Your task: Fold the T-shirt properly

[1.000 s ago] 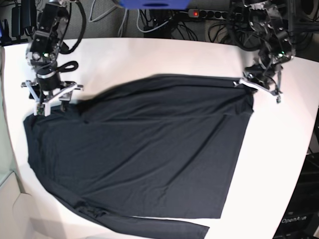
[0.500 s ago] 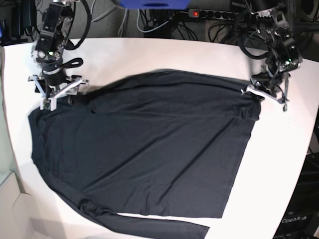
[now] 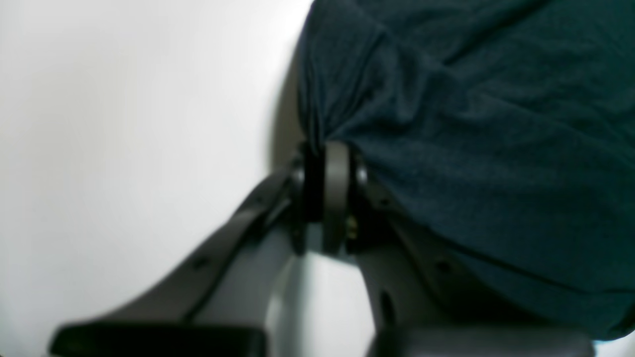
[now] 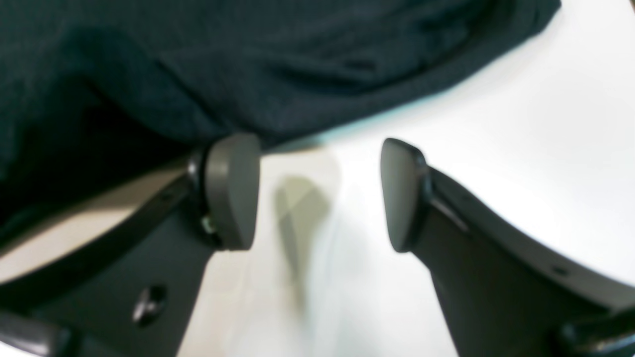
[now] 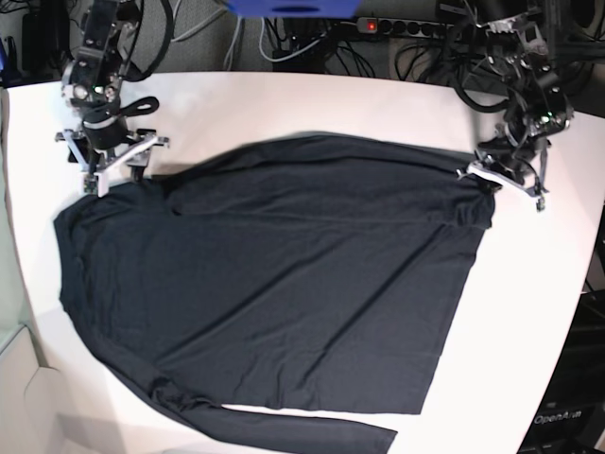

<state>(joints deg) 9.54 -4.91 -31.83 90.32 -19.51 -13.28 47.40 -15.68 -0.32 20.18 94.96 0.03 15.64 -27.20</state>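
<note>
Lying spread across the white counter (image 5: 284, 104), the T-shirt (image 5: 274, 284) ran its long axis from the base view's left edge to its right, one sleeve trailing along the near edge.

Left of that view: right end effector (image 5: 112, 163), released, pads (image 4: 233, 191) standing well apart with bare counter between them. Cloth lay just beside and above one pad in the wrist view, not gripped. Shirt's body extended rightward and toward the camera from it.

Centre: dark fabric, mostly flat, shallow diagonal creases.

Right of that view: left end effector (image 5: 492, 180), clenched on a bunched corner of the T-shirt (image 3: 446, 124); the wrist view showed the pads (image 3: 337, 193) pressed together with cloth gathered at their tips. Shirt's body extended leftward from it.

Judgement: only the left arm had a hold; the right arm sat nearest the opposite upper corner, which lay just beside it, toward the shirt's middle, and would need grasping before any fold.
</note>
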